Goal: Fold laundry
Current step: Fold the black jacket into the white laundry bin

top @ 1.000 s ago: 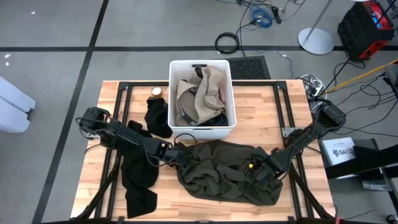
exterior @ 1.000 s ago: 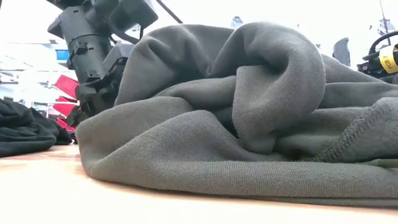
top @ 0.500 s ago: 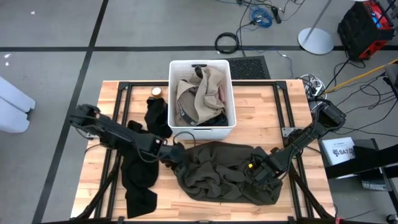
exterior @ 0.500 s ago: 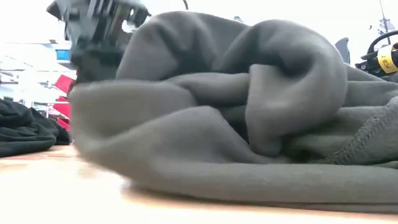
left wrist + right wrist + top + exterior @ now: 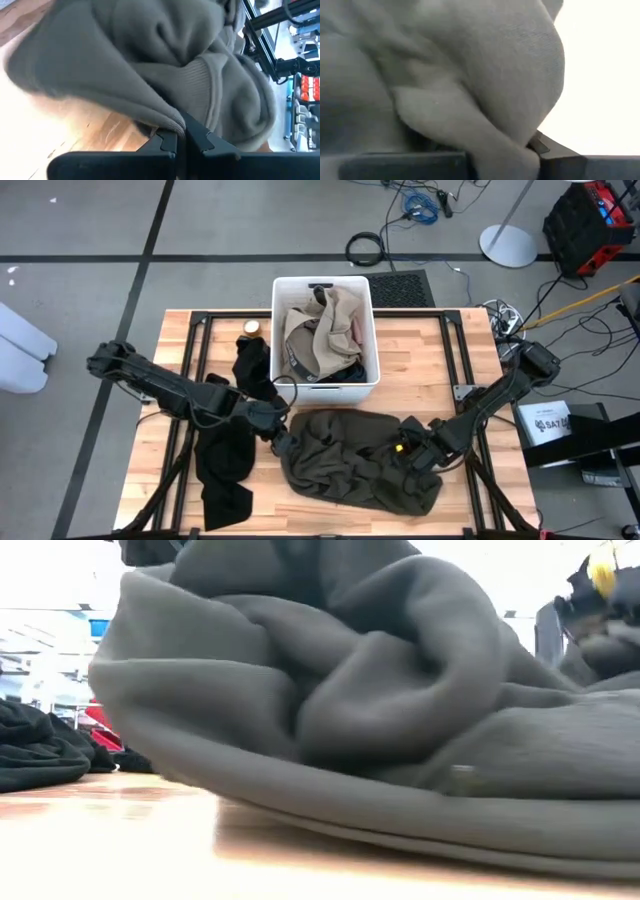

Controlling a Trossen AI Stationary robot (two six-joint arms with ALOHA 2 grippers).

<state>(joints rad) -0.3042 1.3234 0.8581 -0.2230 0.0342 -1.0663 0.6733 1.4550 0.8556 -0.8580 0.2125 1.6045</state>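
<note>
The large dark olive-grey garment (image 5: 355, 465) lies crumpled on the wooden table (image 5: 170, 360) in front of the white bin. Its underside is lifted off the wood at the left in the low view (image 5: 400, 830). My left gripper (image 5: 283, 442) is shut on the garment's left edge. My right gripper (image 5: 420, 457) is shut on its right part, with cloth filling the gap between the fingers (image 5: 555, 152). Beige-tan and pale pink laundry fills the bin (image 5: 325, 330). My left gripper pinches a rolled edge of the olive garment (image 5: 172, 122) between its two fingers. It comes slanting down from the table's left. That edge is lifted off the wood and the cloth sags away from it toward the right. My right gripper pinches a bunched fold of the olive garment (image 5: 512, 150), several layers, from above with the fingers pointing steeply down. The rest of the cloth lies heaped around and below the fingers.
A long black garment (image 5: 225, 470) lies at the near left of the table, seen also in the low view (image 5: 40, 745). Another black piece (image 5: 255, 365) lies beside the bin's left wall. A small round object (image 5: 251, 328) sits near the far edge.
My left gripper has risen and tipped up with the olive garment's left edge, which has come off the table and bulges higher in the low view. My right gripper has risen a little with its fold. The heap has drawn slightly together.
</note>
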